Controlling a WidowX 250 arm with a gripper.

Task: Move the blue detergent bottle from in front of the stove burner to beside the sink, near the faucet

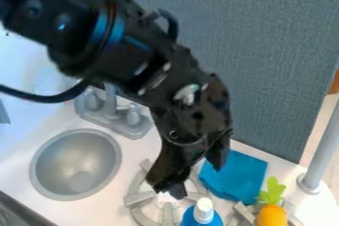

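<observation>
Black robotic fingers point(161, 173) hang parted and apparently empty above a grey stove burner point(138, 198), near a white-capped blue bottle point(204, 211) in front and a blue cloth point(237, 174) beside them, suggesting an approach that next calls for careful alignment before closing.

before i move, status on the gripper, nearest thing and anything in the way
Gripper open above stove burner, nothing seen in its grasp. Blue bottle nearest, upright. Possible snag: blue cloth, close by.
</observation>
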